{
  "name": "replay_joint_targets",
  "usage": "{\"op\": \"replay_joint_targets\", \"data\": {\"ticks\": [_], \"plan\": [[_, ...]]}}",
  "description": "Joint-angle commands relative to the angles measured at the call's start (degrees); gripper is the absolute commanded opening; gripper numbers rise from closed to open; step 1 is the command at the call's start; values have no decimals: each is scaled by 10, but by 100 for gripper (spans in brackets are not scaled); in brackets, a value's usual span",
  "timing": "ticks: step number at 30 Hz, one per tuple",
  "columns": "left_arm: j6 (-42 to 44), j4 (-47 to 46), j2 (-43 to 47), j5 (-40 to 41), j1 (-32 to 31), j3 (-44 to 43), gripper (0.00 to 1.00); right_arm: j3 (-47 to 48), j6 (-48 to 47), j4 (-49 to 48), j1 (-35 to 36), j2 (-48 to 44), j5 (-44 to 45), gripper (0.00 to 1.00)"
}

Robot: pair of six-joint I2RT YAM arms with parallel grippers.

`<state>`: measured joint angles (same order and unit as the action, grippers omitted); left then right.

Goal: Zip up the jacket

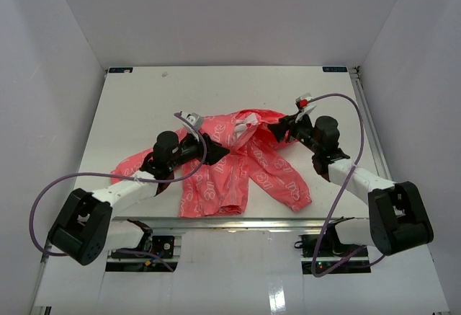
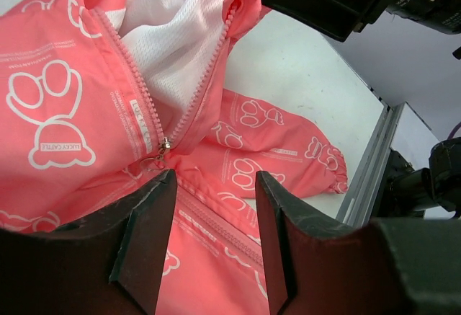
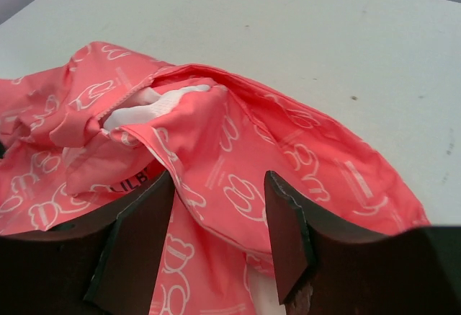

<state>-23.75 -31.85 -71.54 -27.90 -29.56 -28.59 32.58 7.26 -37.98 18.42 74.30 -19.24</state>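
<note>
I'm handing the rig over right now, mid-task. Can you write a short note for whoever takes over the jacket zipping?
Left end effector: open, holding nothing, poised over the jacket close to the zipper slider.
Right end effector: open, holding nothing, over the jacket's far right part.
Jacket: lying on the table, sleeves spread.
Done: zipper closed below the slider.
Left: the upper stretch gapes, white lining showing; regrip and run the slider to the top.

White table (image 1: pixel 137 102); jacket (image 1: pixel 216 182) on it

Coral-pink jacket (image 1: pixel 216 185), white print
</note>
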Motion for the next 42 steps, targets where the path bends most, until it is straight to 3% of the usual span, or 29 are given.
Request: {"op": "replay_joint_targets", "data": {"ticks": [1, 6, 10, 17, 23, 30, 34, 42], "plan": [[-9, 39, 32, 38, 2, 41, 58, 26, -37, 70, 35, -53, 92, 61], [-38, 1, 10, 78, 0, 104, 58, 97, -113, 213, 146, -75, 107, 51], [-54, -28, -1, 109, 1, 134, 58, 117, -85, 210, 189, -49, 69, 32], [-63, -24, -13, 141, 1, 140, 58, 142, -38, 160, 198, 40, 73, 52], [-62, -10, -13, 161, 1, 147, 58, 173, -40, 169, 179, 110, 126, 54], [-77, 15, 18, 211, 5, 161, 58, 277, -69, 179, 117, 205, 111, 53], [-76, 34, 41, 224, 8, 156, 58, 326, -136, 237, 116, 217, 94, 55], [-58, 23, 93, 147, 8, 149, 59, 252, -272, 251, 174, 112, 62, 52]]}}
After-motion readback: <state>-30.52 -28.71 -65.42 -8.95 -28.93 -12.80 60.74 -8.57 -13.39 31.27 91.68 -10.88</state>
